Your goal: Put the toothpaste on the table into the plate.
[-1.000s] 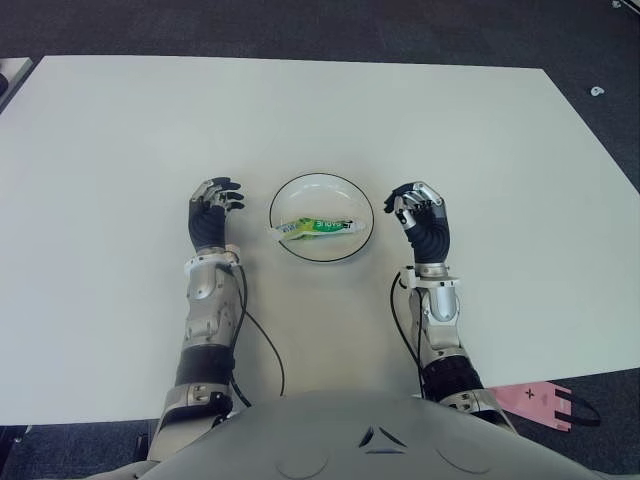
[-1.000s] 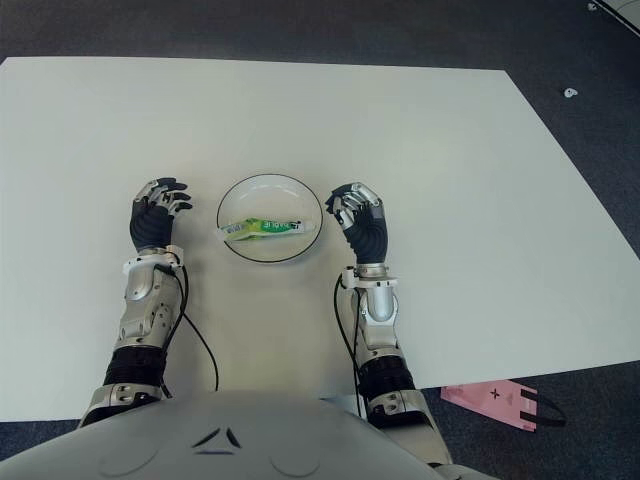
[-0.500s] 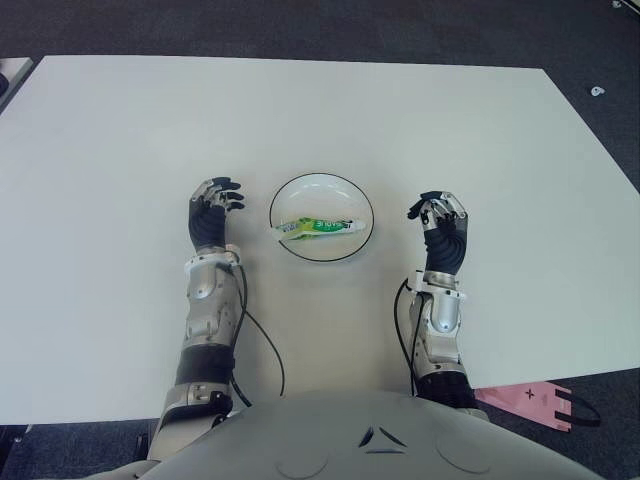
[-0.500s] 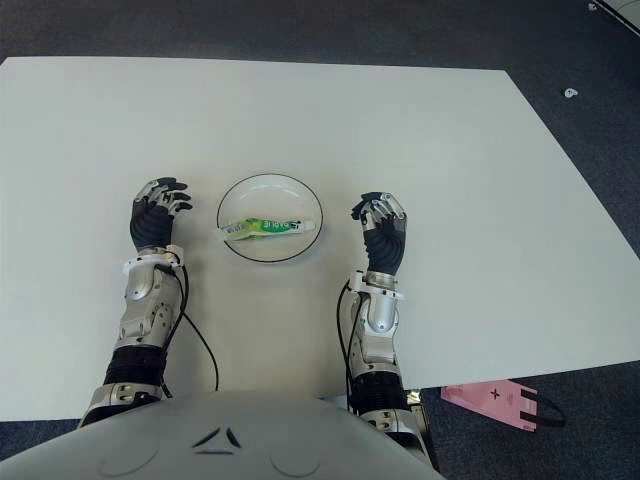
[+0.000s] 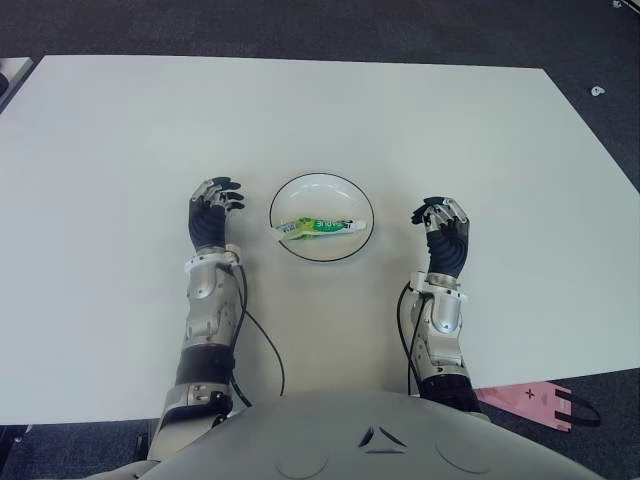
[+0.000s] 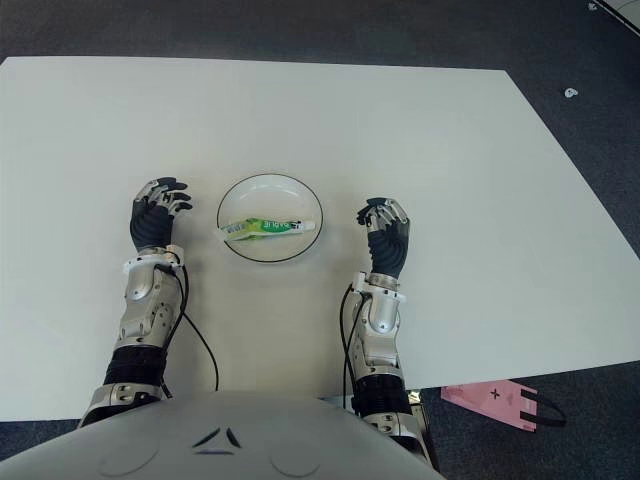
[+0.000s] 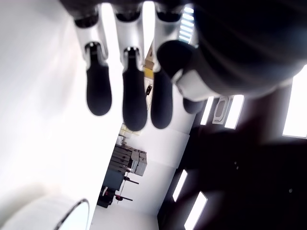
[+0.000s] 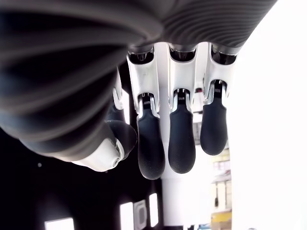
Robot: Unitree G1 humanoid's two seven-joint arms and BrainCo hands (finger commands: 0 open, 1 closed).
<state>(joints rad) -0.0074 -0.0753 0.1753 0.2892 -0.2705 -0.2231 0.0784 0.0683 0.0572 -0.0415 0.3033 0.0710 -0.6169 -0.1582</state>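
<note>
Our two hands flank a white plate on the pale table, and the toothpaste already lies inside it, stretched across the dish from side to side. By our reckoning the task is done (nothing else on the table looks left to move).

Our right hand shows to the right of the plate, clear of its rim, fingers loosely curled and holding nothing. Our left hand shows to the left of the plate, likewise relaxed and empty, its fingers hanging free in the wrist view.

The plate holds only the green-and-white tube, which lies flat on the dish floor; its left end sticks out over the rim.

The risk we see from here is small but real: either hand swinging inward could clip the rim and slide or tip the shallow plate, letting the tube roll out. A cable trails from our left forearm across the table, and a careless pull back might drag it.
</note>
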